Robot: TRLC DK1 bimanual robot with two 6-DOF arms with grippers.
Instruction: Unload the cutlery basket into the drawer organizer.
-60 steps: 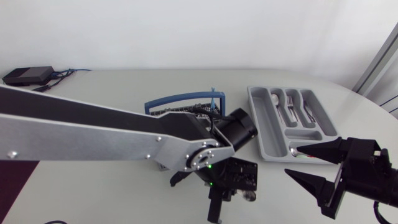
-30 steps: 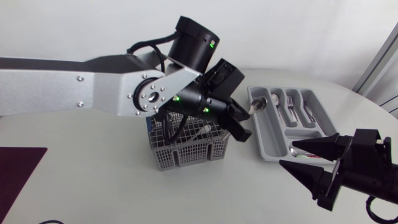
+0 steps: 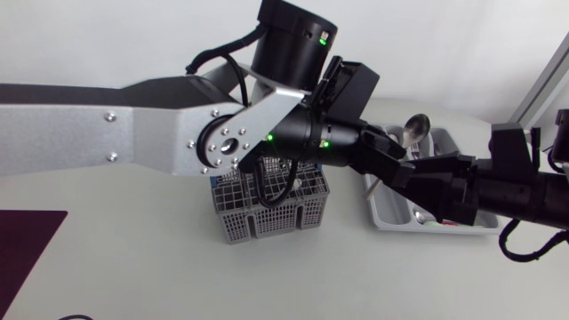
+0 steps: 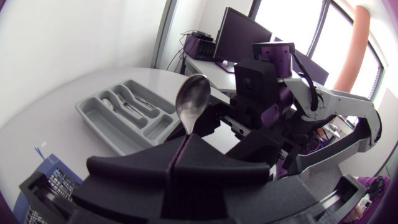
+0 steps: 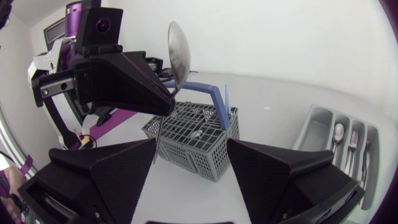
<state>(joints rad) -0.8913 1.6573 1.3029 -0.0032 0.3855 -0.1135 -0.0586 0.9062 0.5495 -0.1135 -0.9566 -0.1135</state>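
Right wrist view: the spoon [image 5: 177,53] is pinched bowl-up by the left gripper [image 5: 168,102], aloft near the organizer [image 5: 323,134]; the right gripper [image 5: 191,149] is held spread beneath, presumably for handover.

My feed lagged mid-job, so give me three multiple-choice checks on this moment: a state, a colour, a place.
1. The matte black right tool is: A open; B shut on a fork; C shut on a knife.
2. Handle of the grey mesh cutlery basket: A red; B blue; C yellow.
3. The shiny metal spoon is: A in that basket; B in the right tool; C in the matte black left tool.
Answers: A, fingers apart and empty; B, the arch is blue; C, its fingers clamp the stem.
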